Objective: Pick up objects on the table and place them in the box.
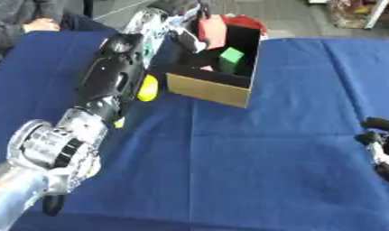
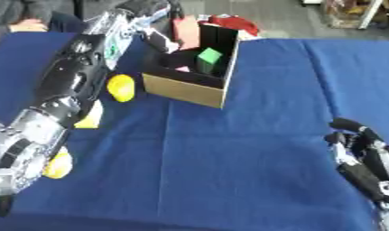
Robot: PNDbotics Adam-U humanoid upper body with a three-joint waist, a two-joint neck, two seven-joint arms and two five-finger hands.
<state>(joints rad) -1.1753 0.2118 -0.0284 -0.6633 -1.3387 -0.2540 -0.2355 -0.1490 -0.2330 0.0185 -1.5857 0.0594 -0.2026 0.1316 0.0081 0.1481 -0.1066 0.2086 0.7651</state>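
Left hand [image 1: 181,34] is up over the box [image 1: 209,88], fingers pinching a red block [image 1: 213,30] above its rim. A green block [image 1: 231,59] sits inside. A yellow piece [image 2: 121,87] lies just left of the box. Right hand [image 2: 363,167] rests relaxed, well right of it.

The work surface is covered by a blue cloth [image 1: 252,171], on which faint fold creases are seen running near to far and left to right. The cloth is lit evenly, without hard shadows. Beyond the far edge of the table a grey floor [image 1: 296,18] is visible, crossed at the far left by a pale line. At the far right a cluttered stand or piece of furniture [image 2: 355,13] is partly shown, with a white slanted leg; its contents cannot be made out. At the far left corner a seated person in dark clothing [image 1: 20,22] is partly seen. No walls or windows are shown.
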